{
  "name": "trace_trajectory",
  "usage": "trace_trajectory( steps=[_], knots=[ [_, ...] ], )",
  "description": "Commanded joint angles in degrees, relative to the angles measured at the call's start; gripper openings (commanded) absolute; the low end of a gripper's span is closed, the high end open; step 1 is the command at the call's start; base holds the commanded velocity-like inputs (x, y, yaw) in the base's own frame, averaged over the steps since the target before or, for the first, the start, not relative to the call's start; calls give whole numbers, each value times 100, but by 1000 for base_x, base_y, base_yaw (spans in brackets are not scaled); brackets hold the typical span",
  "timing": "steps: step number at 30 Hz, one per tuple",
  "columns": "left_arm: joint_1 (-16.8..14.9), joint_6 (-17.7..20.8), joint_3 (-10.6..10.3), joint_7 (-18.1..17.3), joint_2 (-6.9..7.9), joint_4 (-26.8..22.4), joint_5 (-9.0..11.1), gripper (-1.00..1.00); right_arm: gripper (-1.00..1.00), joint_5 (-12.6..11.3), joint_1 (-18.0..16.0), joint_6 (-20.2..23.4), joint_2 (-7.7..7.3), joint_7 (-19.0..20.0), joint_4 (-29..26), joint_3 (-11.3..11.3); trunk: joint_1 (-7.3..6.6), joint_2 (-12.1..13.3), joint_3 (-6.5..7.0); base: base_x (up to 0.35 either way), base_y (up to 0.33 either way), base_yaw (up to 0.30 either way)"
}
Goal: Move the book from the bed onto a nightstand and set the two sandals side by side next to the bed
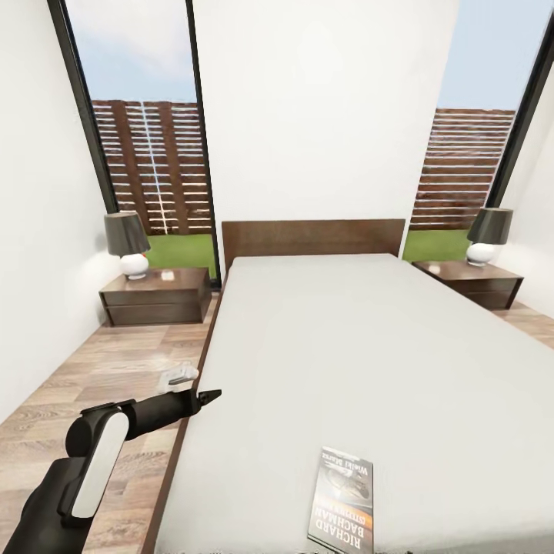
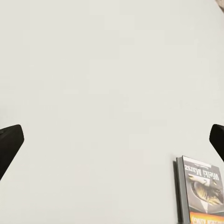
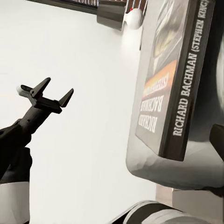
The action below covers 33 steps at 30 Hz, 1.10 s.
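Seen from the foot of the bed (image 1: 338, 362): a plain white mattress in a dark wooden frame, with a low brown headboard (image 1: 312, 238) against the white wall. On the mattress, near its foot end and a little left of the middle, lies the book (image 1: 342, 500), flat, cover up, showing a grey picture, an orange band and the name Richard Bachman. Stretched forward over the bed's left edge, the left gripper (image 1: 208, 397), black fingers parted with nothing between them; in the left wrist view its two dark fingertips (image 2: 10, 143) stand wide apart above bare mattress, the book (image 2: 201, 191) lying off to one side of them, not touched. In the right wrist view, the book (image 3: 173, 79) close up, spine reading Richard Bachman (Stephen King), and beyond it the left gripper (image 3: 49, 96) with its jaws spread. Cannot tell how the right gripper stands. Left of the bed, the wood-plank floor, and in front of it the pale camera on the left arm's wrist. At either side of the headboard a dark nightstand (image 1: 156, 295) with a dark-shaded lamp (image 1: 128, 243), the other nightstand (image 1: 468, 282) at the right.
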Motion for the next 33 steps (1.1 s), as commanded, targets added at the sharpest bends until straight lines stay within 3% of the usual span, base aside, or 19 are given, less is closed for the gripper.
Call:
trace_trajectory(
  steps=[1,14,29,33],
  knots=[
    [-4,11,5,-58,-1,-2,-47,100,100,-3,-18,74,0,19,-9,-6,22,-44,-24,0,0,0],
    [-4,-34,0,-86,2,-2,-47,100,100,-15,-83,122,-3,19,-34,-14,44,-84,-42,0,0,0],
    [-4,-37,7,-94,6,-2,-47,100,100,-209,-87,119,21,19,-34,-4,44,-84,-42,0,0,0],
    [-4,-37,9,-90,7,-2,-47,100,100,-219,-87,117,26,19,-30,-5,131,-245,-114,0,0,0]
  ],
)
